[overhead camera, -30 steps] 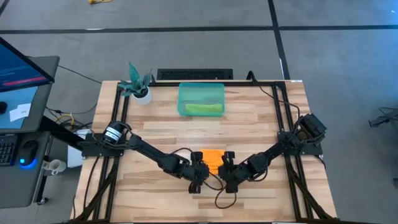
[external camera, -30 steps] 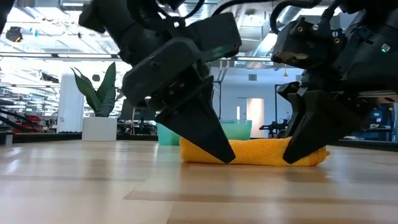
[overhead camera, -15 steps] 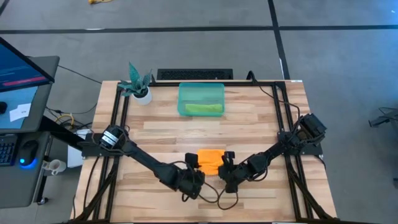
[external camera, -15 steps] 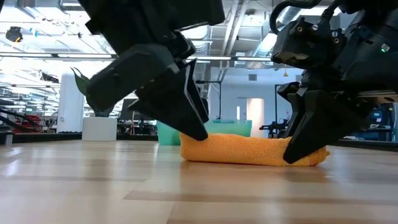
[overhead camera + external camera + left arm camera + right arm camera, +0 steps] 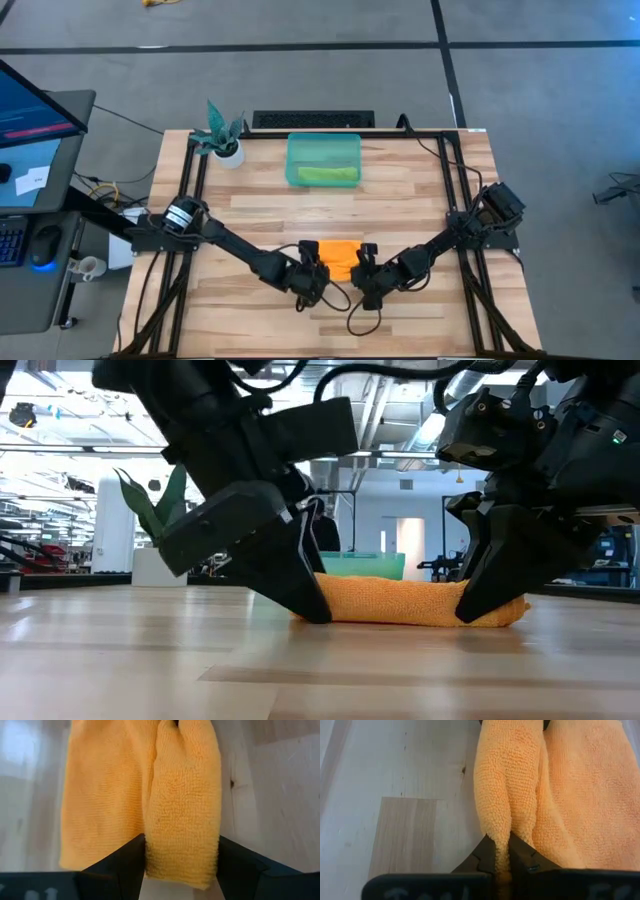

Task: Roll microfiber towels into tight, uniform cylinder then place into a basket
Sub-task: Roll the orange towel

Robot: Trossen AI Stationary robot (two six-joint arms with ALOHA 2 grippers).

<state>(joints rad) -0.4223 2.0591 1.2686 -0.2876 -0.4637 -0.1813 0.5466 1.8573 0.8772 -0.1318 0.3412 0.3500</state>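
The orange towel point(image 5: 341, 256) lies on the table's near middle, partly rolled: a thick roll point(image 5: 184, 815) along its near edge, and a flat part point(image 5: 102, 795) beyond it. My left gripper point(image 5: 312, 279) is open at the roll's left end, one finger on each side of it. My right gripper point(image 5: 362, 274) is shut on the roll's right end. The teal basket point(image 5: 323, 146) stands at the far middle, with the rolled lime green towel point(image 5: 326, 175) lying in it. My left gripper has one finger point(image 5: 127, 862) on each side of the roll's left end point(image 5: 180, 865). The fingers come low from the table's left and lie along the roll. I cannot tell whether they touch it. My right gripper pinches a fold at the roll's right end point(image 5: 496, 827) between its two fingers point(image 5: 484, 854). It comes low from the table's right, along the roll. The towel point(image 5: 400, 603) lies on the table.
A white pot with a teal plant point(image 5: 226, 140) stands at the far left corner. Black rails point(image 5: 452, 190) run along the table's left and right sides. A desk with a monitor point(image 5: 35, 110) stands left of the table.
My left gripper drew back from the towel's left end toward the table's near left, then came back to it with its fingers around the roll. The towel and my right gripper have stayed in place.
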